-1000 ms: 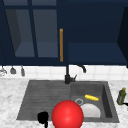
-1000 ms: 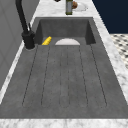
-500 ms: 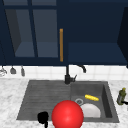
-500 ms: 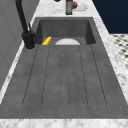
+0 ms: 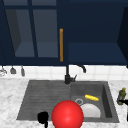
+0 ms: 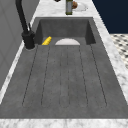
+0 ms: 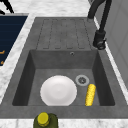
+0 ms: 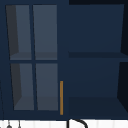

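At the front left corner of the grey ribbed sink (image 5: 30, 100), the left hand (image 5: 43, 117) hangs with its fingers (image 7: 7, 7) splayed straight and released, grasping nothing. Just beside it to the right sits a glossy red ball (image 5: 67, 115), which covers the sink's front rim and the left edge of the round white plate (image 7: 58, 90). The plate lies flat in the basin, with a yellow corn cob (image 7: 90, 94) beside it towards the black curved tap (image 5: 67, 75) and a round metal drain (image 7: 81, 80) between them. On the marbled white bench (image 5: 10, 100) right of the basin stands an olive-green bottle (image 5: 121, 94); the right hand (image 5: 124, 102) is against its lower part, and I cannot tell whether its fingers are clenched. The right side view gives the plate whole, whereas the left side view gives just its upper arc above the basin wall.
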### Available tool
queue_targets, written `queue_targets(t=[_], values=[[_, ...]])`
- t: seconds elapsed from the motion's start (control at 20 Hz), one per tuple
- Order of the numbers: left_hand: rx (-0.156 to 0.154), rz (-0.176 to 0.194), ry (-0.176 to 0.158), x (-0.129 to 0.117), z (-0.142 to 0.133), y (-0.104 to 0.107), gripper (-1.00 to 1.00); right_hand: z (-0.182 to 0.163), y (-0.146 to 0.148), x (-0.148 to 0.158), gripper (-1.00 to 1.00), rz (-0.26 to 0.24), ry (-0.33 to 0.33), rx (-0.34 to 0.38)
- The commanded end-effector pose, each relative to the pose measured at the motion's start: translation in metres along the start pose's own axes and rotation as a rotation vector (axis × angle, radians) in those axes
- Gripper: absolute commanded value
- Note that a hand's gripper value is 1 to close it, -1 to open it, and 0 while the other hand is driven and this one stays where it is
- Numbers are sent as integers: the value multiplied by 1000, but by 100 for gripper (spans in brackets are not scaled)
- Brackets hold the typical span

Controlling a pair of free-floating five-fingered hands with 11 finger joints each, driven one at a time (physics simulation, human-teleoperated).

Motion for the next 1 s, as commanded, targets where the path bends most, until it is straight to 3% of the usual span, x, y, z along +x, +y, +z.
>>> queue_targets(t=[0.0, 0.1, 0.25, 0.35, 0.55, 0.95], values=[[0, 0, 0, 0, 0, 0, 0, 5, -8, 20, -100, 80, 58, -2], [0, 0, 0, 0, 0, 0, 0, 10, -18, 26, -100, 90, 72, -6], [0, 0, 0, 0, 0, 0, 0, 7, -11, 20, -100, 27, 37, -15], [0, 0, 0, 0, 0, 0, 0, 13, -7, 27, -100, 47, 31, -17], [0, 0, 0, 0, 0, 0, 0, 21, -38, 32, -100, 72, 52, -69], [0, 0, 0, 0, 0, 0, 0, 47, -77, 40, -100, 103, 70, -87]])
